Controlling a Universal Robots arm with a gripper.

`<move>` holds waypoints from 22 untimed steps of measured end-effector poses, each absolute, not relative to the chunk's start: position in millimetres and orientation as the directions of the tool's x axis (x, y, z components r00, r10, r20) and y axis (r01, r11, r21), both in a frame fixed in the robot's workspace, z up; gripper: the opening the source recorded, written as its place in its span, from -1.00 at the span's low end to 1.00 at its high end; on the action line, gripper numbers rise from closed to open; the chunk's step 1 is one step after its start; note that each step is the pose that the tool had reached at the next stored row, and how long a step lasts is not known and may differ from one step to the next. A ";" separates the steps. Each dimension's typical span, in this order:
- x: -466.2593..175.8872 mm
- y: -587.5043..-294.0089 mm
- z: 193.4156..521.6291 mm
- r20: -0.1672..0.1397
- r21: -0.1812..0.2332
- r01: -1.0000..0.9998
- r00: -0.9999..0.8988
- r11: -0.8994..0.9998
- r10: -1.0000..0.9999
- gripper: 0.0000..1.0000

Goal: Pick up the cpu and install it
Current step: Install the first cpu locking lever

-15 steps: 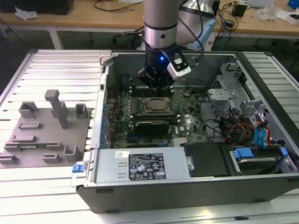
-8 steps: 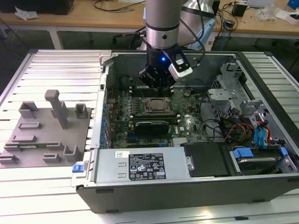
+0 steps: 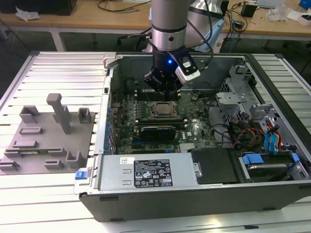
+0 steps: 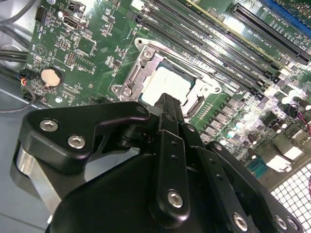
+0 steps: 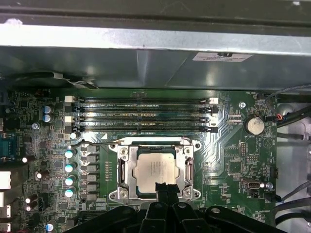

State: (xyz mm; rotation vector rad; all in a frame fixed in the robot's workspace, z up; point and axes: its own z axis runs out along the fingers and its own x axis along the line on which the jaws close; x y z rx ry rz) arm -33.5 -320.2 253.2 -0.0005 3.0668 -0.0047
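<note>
The cpu (image 5: pixel 155 170) lies flat inside the metal-framed socket (image 5: pixel 124 167) on the green motherboard, its silvery top facing up. It also appears as a pale square, the cpu (image 4: pixel 167 82), and as a small chip (image 3: pixel 163 109) in the middle of the open computer case. My gripper (image 5: pixel 165 187) hangs just above the socket with its black fingertips pressed together at one edge of the chip. Nothing sits between the fingers. In the exterior view the gripper (image 3: pixel 166 92) is directly over the socket, at its far side.
Memory slots (image 5: pixel 146 114) run beside the socket, and a coin battery (image 5: pixel 254 126) sits further along. The case wall and power supply (image 3: pixel 148 172) line the near side. A grey fixture tray (image 3: pixel 43 141) lies at the exterior view's left. Cables and drive bays (image 3: pixel 257 131) crowd the right.
</note>
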 end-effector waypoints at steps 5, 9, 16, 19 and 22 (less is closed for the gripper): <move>-34.1 -320.2 252.9 -0.075 -0.003 0.000 -0.997 1.000 0.000 -0.79; -39.9 -320.2 252.9 -0.075 -0.003 0.000 -0.997 1.000 0.000 -0.79; -57.1 -320.0 252.9 -0.075 -0.003 0.000 -0.997 1.000 0.000 -0.79; -63.4 -320.0 252.9 -0.075 -0.003 0.000 -0.997 1.000 0.000 -0.79; -70.9 -320.0 252.9 -0.075 -0.003 0.000 -0.997 1.000 0.000 -0.79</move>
